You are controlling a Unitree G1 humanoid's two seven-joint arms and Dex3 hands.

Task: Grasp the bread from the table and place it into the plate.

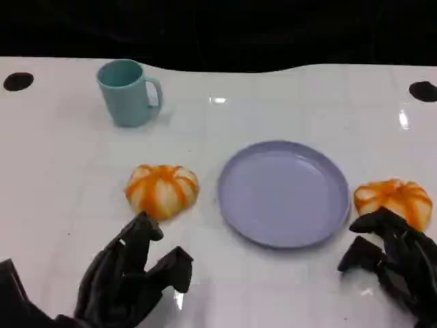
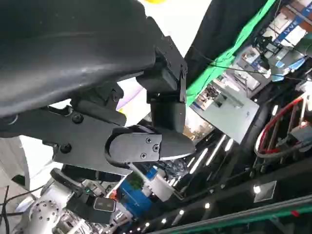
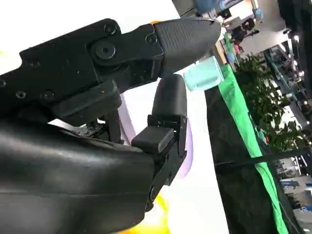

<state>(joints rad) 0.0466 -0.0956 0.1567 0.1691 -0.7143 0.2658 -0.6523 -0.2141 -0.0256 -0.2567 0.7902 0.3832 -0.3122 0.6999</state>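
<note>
This looks like a robotics lab or exhibition hall. Beyond the white tabletop (image 1: 287,102), the wrist views show a green cloth backdrop (image 3: 246,122), rows of ceiling lights (image 2: 214,151), cables and equipment racks.

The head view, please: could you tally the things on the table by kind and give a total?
Bread: 2, one left of the plate, one right of it
Plate: 1, lilac
Mug: 1, teal
Total: 4
</note>
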